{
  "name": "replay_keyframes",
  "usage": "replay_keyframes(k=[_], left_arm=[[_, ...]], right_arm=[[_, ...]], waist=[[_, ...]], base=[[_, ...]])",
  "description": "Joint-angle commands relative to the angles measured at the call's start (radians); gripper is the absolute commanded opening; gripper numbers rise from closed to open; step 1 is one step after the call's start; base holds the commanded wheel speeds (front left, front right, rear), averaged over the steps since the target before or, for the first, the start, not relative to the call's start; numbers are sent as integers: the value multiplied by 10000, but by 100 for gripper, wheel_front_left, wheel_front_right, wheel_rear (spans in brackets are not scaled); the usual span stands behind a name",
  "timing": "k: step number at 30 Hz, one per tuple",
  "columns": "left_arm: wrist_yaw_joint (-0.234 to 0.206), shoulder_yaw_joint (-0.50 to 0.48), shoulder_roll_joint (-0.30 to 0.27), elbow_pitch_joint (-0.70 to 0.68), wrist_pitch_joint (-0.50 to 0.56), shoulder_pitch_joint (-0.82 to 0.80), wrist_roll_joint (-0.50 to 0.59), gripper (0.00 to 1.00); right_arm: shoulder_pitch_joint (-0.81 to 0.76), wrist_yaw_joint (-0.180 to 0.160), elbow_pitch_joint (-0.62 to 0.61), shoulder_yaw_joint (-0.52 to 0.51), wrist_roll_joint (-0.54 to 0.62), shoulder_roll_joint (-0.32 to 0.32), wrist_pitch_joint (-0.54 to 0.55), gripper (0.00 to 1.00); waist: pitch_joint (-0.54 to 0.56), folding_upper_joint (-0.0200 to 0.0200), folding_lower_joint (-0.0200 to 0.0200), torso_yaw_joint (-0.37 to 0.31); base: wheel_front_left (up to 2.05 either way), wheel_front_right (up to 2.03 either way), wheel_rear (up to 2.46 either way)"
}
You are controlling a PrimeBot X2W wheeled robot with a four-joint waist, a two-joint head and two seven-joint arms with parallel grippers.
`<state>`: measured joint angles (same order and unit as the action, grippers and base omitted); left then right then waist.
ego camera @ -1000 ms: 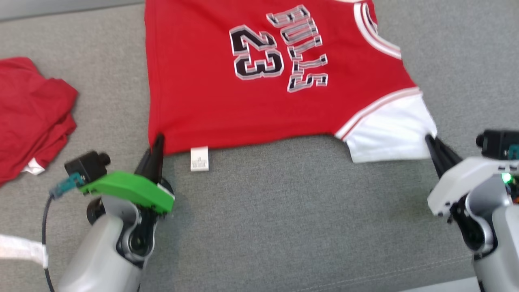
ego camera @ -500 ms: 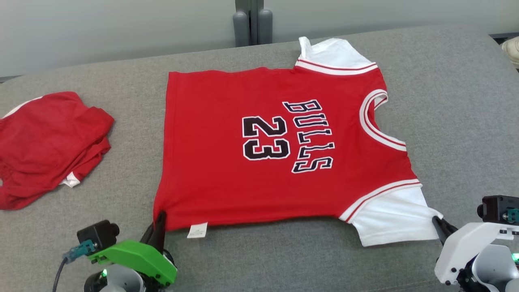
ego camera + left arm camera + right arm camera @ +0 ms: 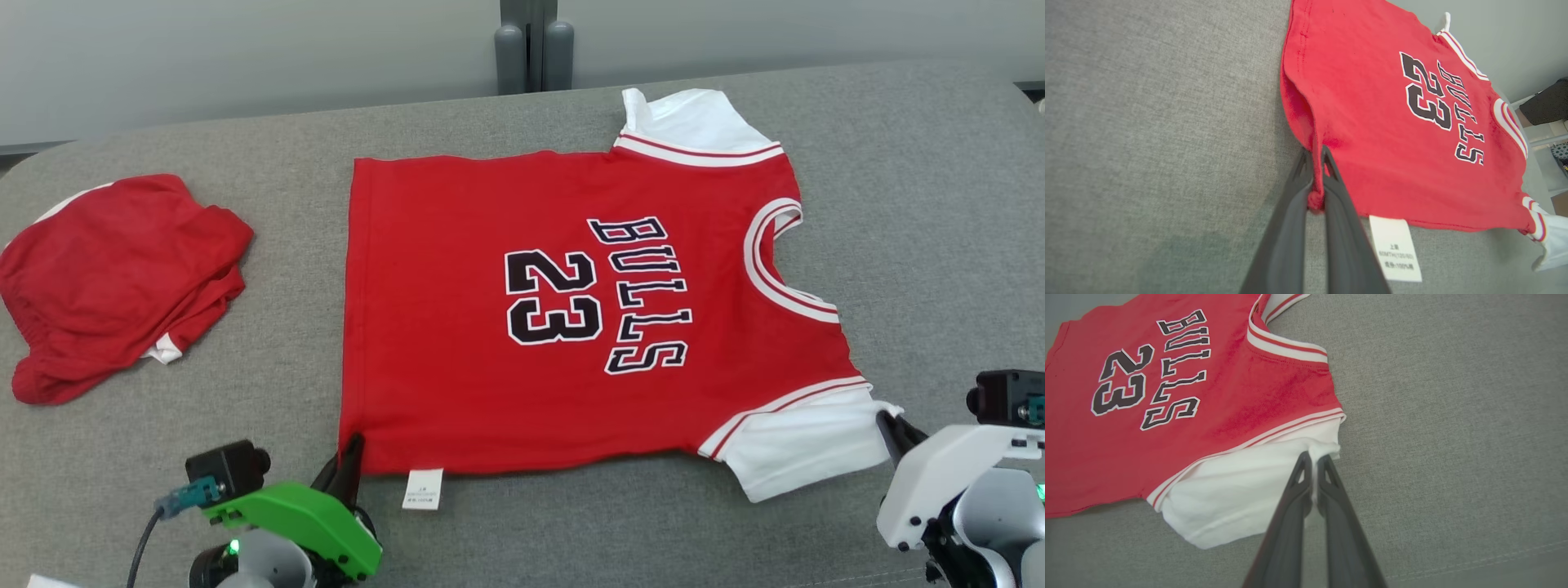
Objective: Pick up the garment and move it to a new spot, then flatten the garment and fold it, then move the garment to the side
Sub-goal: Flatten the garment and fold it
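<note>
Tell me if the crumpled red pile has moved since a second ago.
No. The red pile keeps its spot near the grey surface's back edge; the camera shifted instead.

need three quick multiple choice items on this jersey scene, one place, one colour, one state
1. In the head view, the crumpled red garment lies where from the jersey? A) left B) right C) on it
2. The jersey's sleeves are: A) black B) white C) green
3. The left pincer is: A) open above the cloth B) shut on the jersey's hem corner C) shut on nothing
Answers: A, it sits apart at the left; B, both show white; B, red cloth is pinched between its fingers.
</note>
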<state>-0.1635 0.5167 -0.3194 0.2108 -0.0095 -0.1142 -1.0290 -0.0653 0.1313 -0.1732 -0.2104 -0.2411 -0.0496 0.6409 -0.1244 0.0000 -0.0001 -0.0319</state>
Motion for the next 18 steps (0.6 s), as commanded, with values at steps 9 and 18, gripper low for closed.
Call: replay_keyframes(k=[9,18], left_arm=[[-586,79,389,108,1119,-1870,-68,0],[-1099,108,640,867,1934,-3365,-20,0]], right_arm=[[1967,-10,400,462,507,-172,485,0],[3780,-11,1660,713,389,-645,183,0]], waist=[[-478,0,1,33],[-1023,0,1,155]], base=[[0,0,0],[0,0,0]])
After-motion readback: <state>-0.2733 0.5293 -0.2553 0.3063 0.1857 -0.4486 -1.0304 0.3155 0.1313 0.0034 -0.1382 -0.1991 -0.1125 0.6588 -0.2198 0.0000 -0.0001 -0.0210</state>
